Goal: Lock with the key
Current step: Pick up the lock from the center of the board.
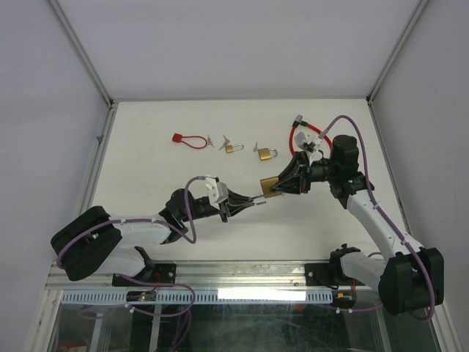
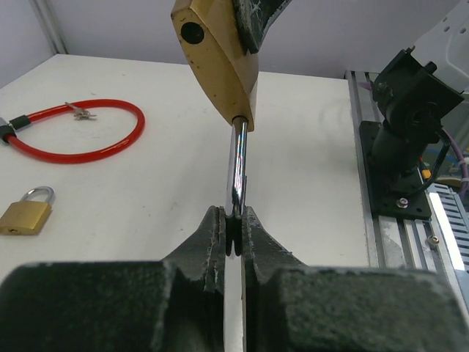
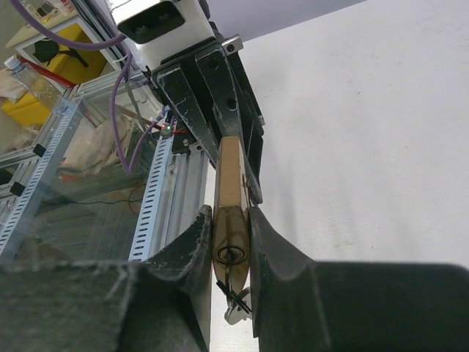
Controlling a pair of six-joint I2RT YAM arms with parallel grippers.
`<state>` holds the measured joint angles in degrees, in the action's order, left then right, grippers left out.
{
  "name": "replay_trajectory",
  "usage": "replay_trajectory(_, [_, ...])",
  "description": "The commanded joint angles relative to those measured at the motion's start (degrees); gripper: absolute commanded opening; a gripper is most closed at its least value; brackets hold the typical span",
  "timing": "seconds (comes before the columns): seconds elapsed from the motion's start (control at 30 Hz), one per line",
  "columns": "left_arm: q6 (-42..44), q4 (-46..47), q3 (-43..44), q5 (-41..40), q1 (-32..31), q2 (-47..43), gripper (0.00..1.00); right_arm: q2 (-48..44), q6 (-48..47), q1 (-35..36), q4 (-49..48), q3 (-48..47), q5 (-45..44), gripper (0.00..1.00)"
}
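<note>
Right gripper [image 1: 284, 182] pinches the brass padlock [image 1: 270, 185] by its body, held off the table [image 1: 161, 176] near centre. Left gripper [image 2: 233, 227] fingers are clamped on its chrome shackle [image 2: 238, 165], at the padlock's 7 o'clock in top view. Key [image 3: 233, 304] is in the keyhole. Spare padlock [image 1: 265, 152] at 12, red cable lock [image 2: 66, 157] at 1.

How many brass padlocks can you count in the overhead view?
3. The held padlock is in the right gripper, its shackle pinched by the left gripper. A small padlock and a larger padlock lie side by side farther back on the table. None seems hidden.
</note>
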<state>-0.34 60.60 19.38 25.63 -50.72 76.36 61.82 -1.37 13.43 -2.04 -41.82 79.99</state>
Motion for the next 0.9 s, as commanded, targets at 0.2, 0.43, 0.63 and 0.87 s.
replay_trajectory(0.2, [-6.5,5.2,1.5,4.6,3.8,-1.1,0.0,-2.5,-2.6,0.2,-2.5,-2.3,0.0,0.3])
replay_trajectory(0.43, [-5.3,0.8,0.2,6.3,6.3,-4.6,0.0,-2.0,-21.5,-2.4,21.9,-12.7,-7.6,0.67])
replay_trajectory(0.63, [-5.5,-5.7,0.8,8.7,8.5,-9.7,0.0,-5.2,-44.9,-4.1,34.2,-15.4,-4.8,0.76])
replay_trajectory(0.87, [-8.4,-7.3,1.6,12.3,8.8,-11.7,0.0,-4.9,-81.5,-3.5,55.5,-15.0,0.9,0.92])
